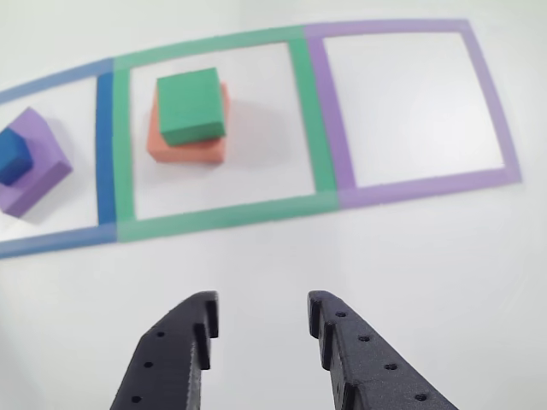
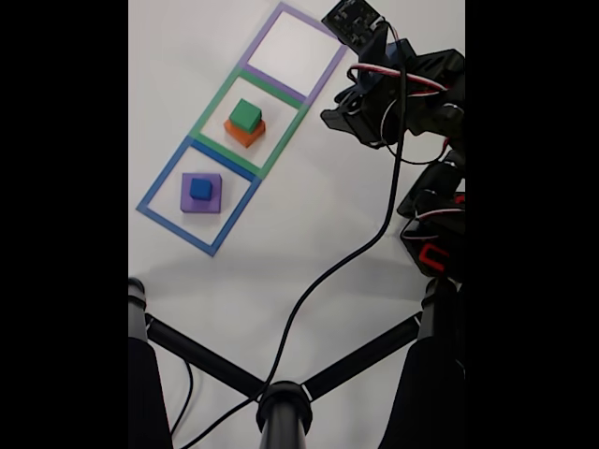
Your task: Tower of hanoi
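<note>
Blocks are what this game is about, and I see four of them on my white table (image 1: 444, 256). A green block (image 1: 191, 106) sits on top of a bigger orange block (image 1: 184, 147), inside the green tape square (image 1: 303, 111) in the middle. A small blue block (image 1: 14, 156) sits on a bigger purple block (image 1: 38, 175), inside the blue tape square (image 1: 104, 145). The purple tape square (image 1: 496, 120) has nothing in it.

From my gripper (image 1: 261, 320) in the other view, the green and orange stack lies ahead and a bit to the left, well apart from the fingertips. The blue and purple stack is farther left, at the edge of that view. The stacks look turned a little, so their flat sides do not line up straight with my fingers.

In the fixed view I see my arm (image 2: 402, 103) off to the right of the three squares, nearest the purple square (image 2: 295, 47) and the green one (image 2: 248, 126).

My gripper is partly open, with a clear gap between the two dark fingers (image 1: 175, 346). It holds nothing and touches nothing.

I think my next move should be to reach forward and left, over whichever top block I choose.
</note>
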Robot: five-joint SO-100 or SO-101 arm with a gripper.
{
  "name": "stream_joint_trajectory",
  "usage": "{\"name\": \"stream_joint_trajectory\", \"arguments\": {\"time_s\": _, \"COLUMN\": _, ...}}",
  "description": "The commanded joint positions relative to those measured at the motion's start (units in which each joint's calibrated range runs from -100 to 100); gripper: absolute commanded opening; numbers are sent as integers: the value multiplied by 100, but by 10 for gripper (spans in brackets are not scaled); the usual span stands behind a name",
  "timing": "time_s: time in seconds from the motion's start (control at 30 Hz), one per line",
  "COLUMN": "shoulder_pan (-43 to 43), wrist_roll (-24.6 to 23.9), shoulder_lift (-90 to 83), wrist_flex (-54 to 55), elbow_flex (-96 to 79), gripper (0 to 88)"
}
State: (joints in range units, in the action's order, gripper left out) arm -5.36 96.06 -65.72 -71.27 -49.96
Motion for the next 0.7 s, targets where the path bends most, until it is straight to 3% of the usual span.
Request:
{"name": "stream_joint_trajectory", "arguments": {"time_s": 0.0, "shoulder_pan": -230, "wrist_roll": 394, "shoulder_lift": -190, "wrist_flex": 818, "elbow_flex": -561, "gripper": 183}}
{"name": "stream_joint_trajectory", "arguments": {"time_s": 0.17, "shoulder_pan": -283, "wrist_roll": 394, "shoulder_lift": -190, "wrist_flex": 2210, "elbow_flex": -1524, "gripper": 303}}
{"name": "stream_joint_trajectory", "arguments": {"time_s": 0.33, "shoulder_pan": -131, "wrist_roll": 394, "shoulder_lift": 10, "wrist_flex": 3570, "elbow_flex": -2233, "gripper": 325}}
{"name": "stream_joint_trajectory", "arguments": {"time_s": 0.67, "shoulder_pan": -17, "wrist_roll": 394, "shoulder_lift": 1348, "wrist_flex": 7552, "elbow_flex": -3859, "gripper": 335}}
